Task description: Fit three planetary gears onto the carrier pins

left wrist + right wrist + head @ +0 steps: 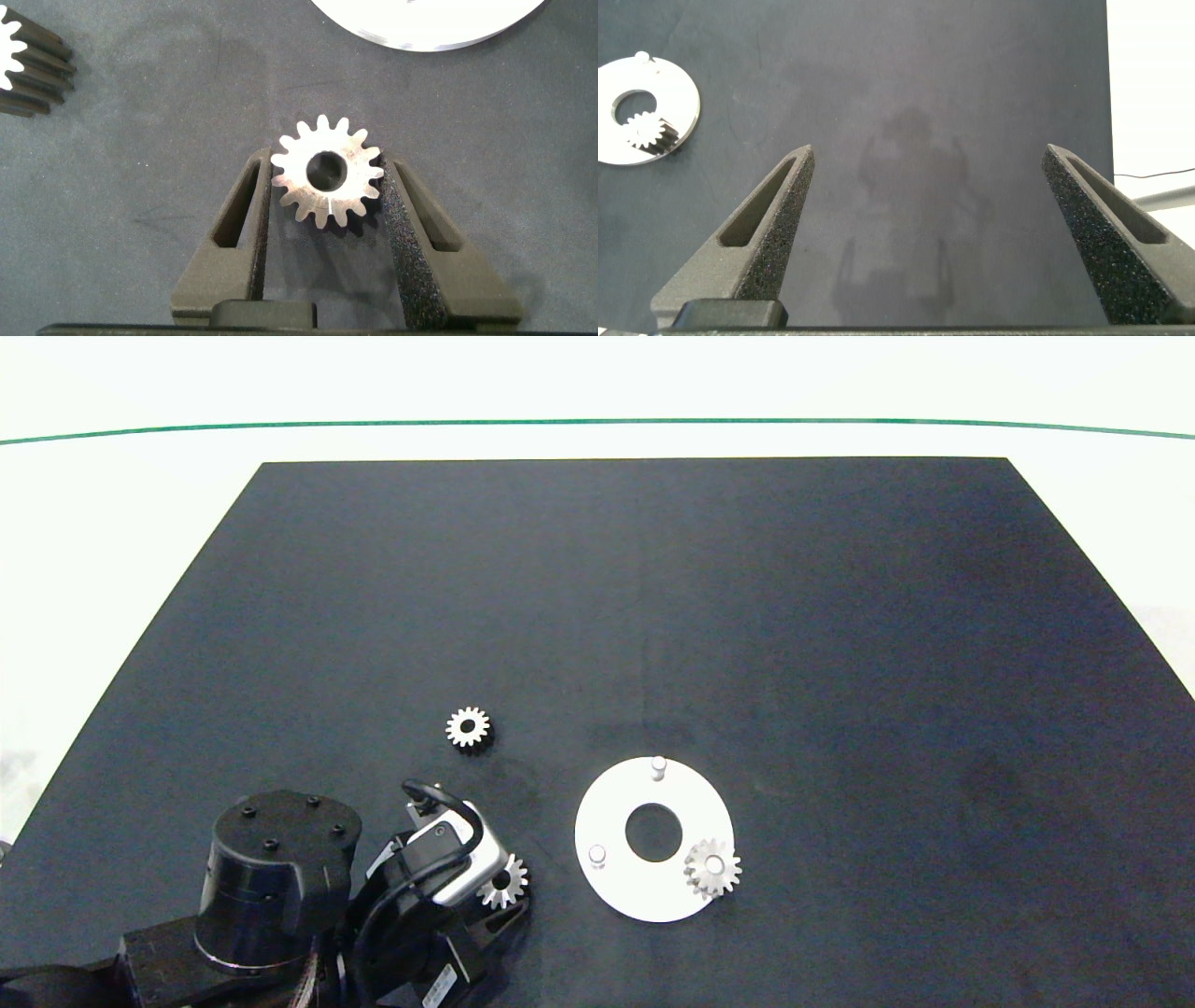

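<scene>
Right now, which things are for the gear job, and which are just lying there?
For the job:
- three planetary gears: one between the left gripper fingers, one loose, one on a pin
- white disc with carrier pins

Just there:
- black mat
- right gripper, open, empty

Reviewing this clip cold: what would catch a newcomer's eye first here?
The white disc stands out against the black mat, near the front edge, with one gear already seated on a pin and two pins bare. To its left, the left end effector has its fingers closed on a second gear, while a third gear lies loose on the mat beyond it. The right end effector hangs open, well clear of the disc.
</scene>
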